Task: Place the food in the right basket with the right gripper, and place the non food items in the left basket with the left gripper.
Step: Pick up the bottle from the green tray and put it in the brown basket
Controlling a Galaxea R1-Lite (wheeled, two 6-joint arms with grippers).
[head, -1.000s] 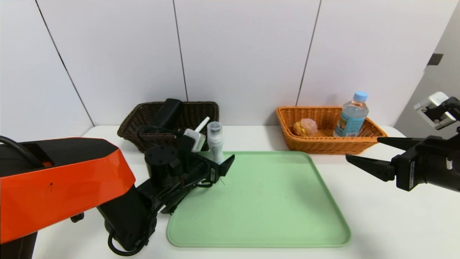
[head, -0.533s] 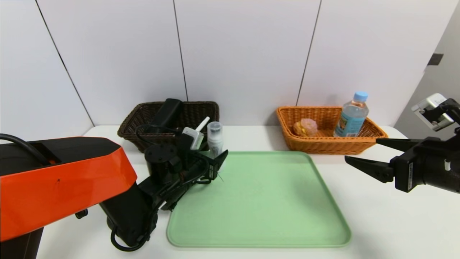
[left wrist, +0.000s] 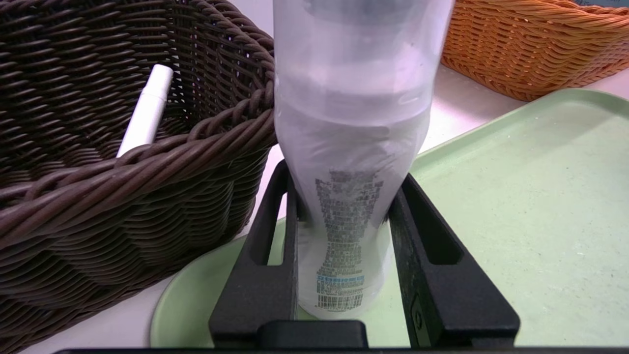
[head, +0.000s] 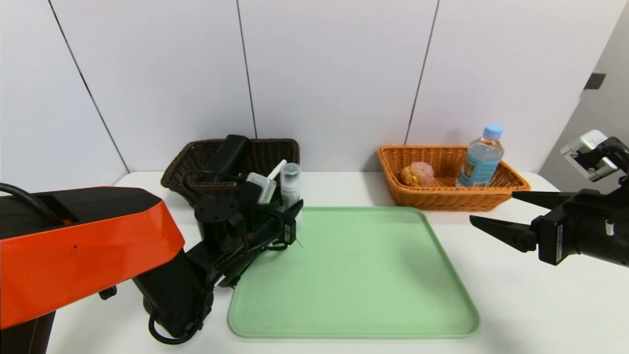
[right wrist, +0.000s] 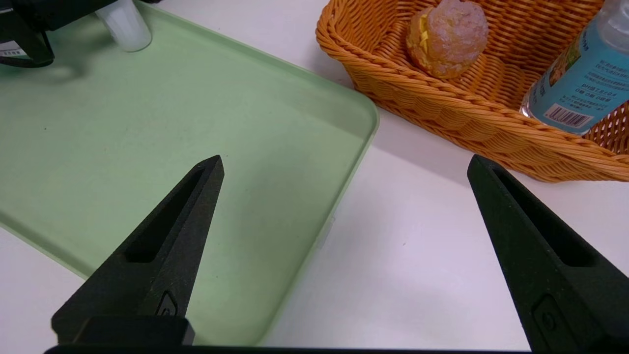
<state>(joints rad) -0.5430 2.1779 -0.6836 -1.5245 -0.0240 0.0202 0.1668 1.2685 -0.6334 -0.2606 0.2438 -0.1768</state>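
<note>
A clear spray bottle (head: pixel 290 184) stands upright on the far left corner of the green tray (head: pixel 368 275), right beside the dark brown left basket (head: pixel 275 147). My left gripper (head: pixel 294 219) is shut on the bottle (left wrist: pixel 351 147), one finger pressing each side of its lower body. A white pen (left wrist: pixel 147 110) leans inside the brown basket (left wrist: pixel 98 162). The orange right basket (head: pixel 442 199) holds a round pastry (head: pixel 417 173) and a water bottle (head: pixel 481 157). My right gripper (head: pixel 493 207) hovers open and empty over the tray's right edge, in front of that basket.
The tray (right wrist: pixel 147 123) is bare apart from the spray bottle. White table shows between the tray's right edge and the orange basket (right wrist: pixel 442 123). A white wall stands close behind both baskets.
The left fingers have drawn in from wide open onto the spray bottle, which has shifted slightly left toward the brown basket. The right gripper has hardly moved.
</note>
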